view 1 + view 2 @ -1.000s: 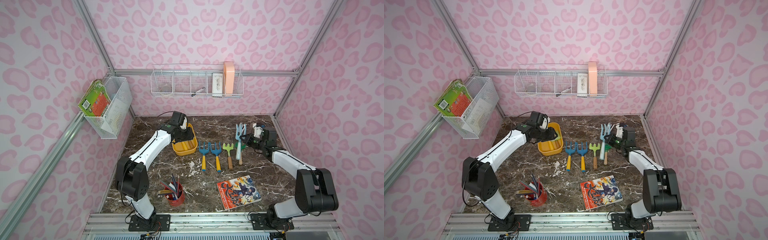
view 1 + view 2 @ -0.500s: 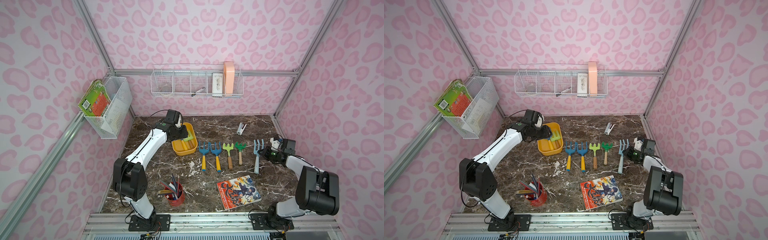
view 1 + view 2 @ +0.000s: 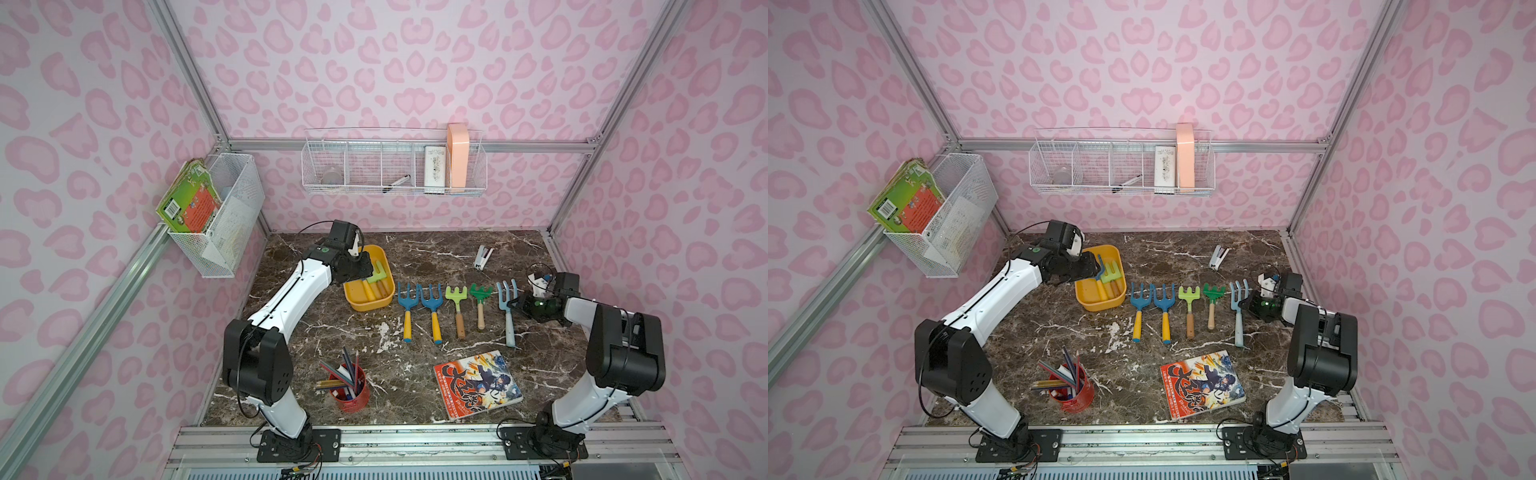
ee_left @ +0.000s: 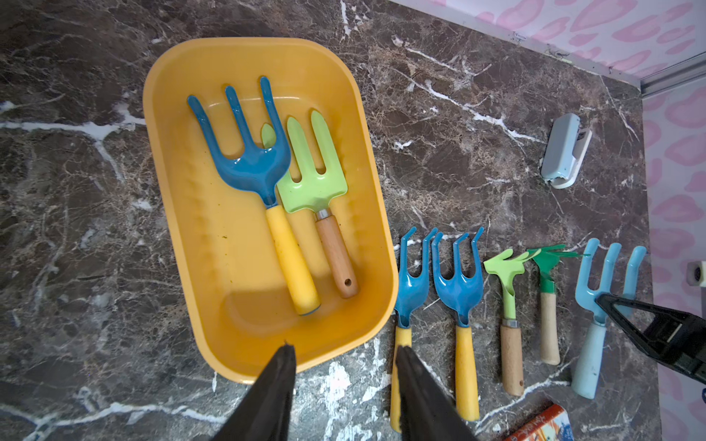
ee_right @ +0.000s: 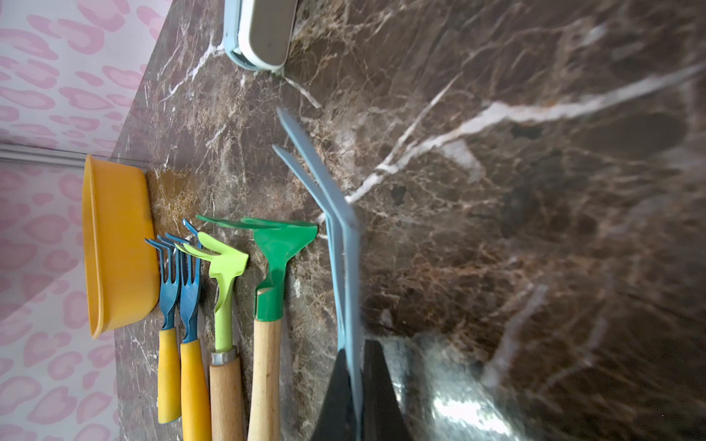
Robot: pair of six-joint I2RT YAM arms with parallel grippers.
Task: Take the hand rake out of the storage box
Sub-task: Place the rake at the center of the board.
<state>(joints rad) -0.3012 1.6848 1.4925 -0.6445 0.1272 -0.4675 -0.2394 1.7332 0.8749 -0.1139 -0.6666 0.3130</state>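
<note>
The yellow-orange storage box (image 3: pixel 368 305) (image 4: pixel 214 248) stands at the back left of the marble table. In it lie a blue hand rake with a yellow handle (image 4: pixel 248 164) and a light green one with a wooden handle (image 4: pixel 313 183), side by side. My left gripper (image 4: pixel 344 366) (image 3: pixel 360 270) hovers open over the box's near end, with nothing between its fingers. To the right of the box is a row of several rakes. The light blue rake (image 3: pixel 507 303) (image 5: pixel 344 236) lies at the row's right end, and my right gripper (image 5: pixel 355 385) (image 3: pixel 518 305) is shut on its neck.
A small stapler (image 3: pixel 482 255) lies at the back right. A red pencil cup (image 3: pixel 349 386) and a comic book (image 3: pixel 478 384) sit near the front edge. White wire baskets hang on the back wall (image 3: pixel 392 172) and the left wall (image 3: pixel 220 220).
My right gripper carried the light blue rake from the back down to the right end of the row, still shut on it. The left gripper shifted slightly over the box.
</note>
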